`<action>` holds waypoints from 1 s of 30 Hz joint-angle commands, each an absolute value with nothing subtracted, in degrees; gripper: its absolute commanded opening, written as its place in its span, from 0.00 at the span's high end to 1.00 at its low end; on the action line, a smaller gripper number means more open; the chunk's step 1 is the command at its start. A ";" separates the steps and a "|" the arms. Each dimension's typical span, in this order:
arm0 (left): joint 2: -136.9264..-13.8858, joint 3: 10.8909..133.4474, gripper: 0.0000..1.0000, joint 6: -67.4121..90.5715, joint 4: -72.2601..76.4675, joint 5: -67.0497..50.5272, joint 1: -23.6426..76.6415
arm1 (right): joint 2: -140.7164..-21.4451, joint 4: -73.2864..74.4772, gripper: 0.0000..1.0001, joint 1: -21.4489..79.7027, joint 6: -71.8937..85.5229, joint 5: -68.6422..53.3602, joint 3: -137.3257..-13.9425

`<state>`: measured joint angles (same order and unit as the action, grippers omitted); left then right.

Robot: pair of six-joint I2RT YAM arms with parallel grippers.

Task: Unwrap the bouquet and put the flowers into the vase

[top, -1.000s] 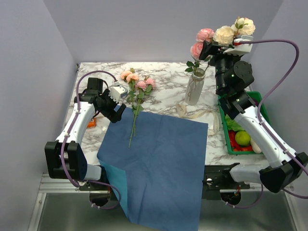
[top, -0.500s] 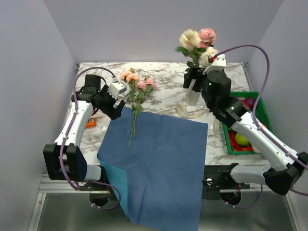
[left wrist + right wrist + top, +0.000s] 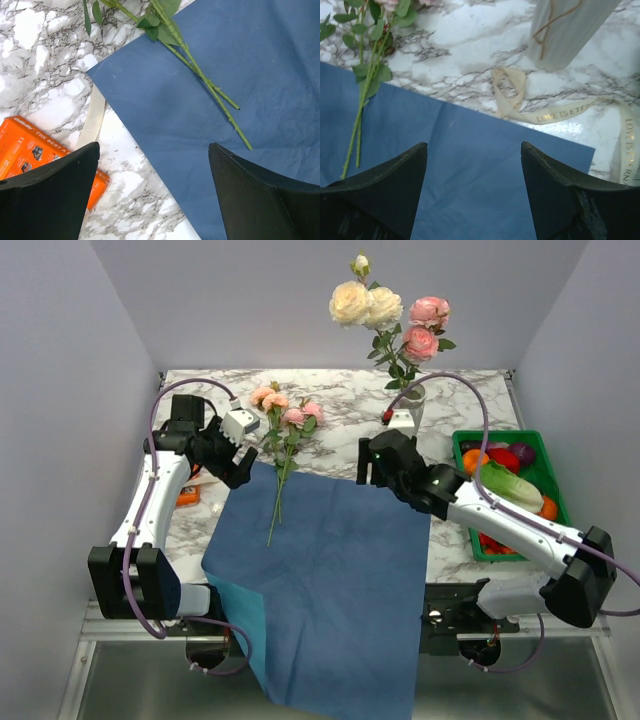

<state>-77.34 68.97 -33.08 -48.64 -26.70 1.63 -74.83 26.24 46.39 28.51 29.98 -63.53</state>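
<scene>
My left gripper (image 3: 153, 146) hangs open, empty. The loose flowers (image 3: 167, 34) lie on the paper (image 3: 260, 60) at my 1 o'clock, stems running 11 to 5. My right gripper (image 3: 474, 147), also open, is farther off.

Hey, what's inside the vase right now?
Cream and pink roses with green leaves stand in the vase, blooms well above its mouth. The lower stems are hidden by the vase wall, and so is anything else that might be inside.

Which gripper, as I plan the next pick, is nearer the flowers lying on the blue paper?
Left. The left gripper sits beside the flowers; the right gripper is farther off, near the vase.
</scene>
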 commanded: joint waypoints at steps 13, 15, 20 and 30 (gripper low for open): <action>-75.85 70.84 0.01 -33.75 -51.68 -29.97 -1.76 | -110.26 22.76 0.31 54.93 30.51 22.24 -88.63; -75.76 70.93 0.01 -34.01 -52.12 -30.06 -2.02 | -114.06 24.25 0.32 54.84 29.71 21.80 -93.66; -75.24 70.40 0.01 -34.63 -52.65 -30.23 -2.55 | -127.23 30.21 0.35 54.84 27.78 20.13 -110.08; -75.14 70.14 0.01 -35.86 -53.17 -30.67 -4.22 | -137.19 35.77 0.55 51.86 28.83 18.19 -119.79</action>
<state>-76.27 69.01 -34.59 -52.18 -28.73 -3.16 -134.15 31.14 53.76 28.49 19.97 -117.12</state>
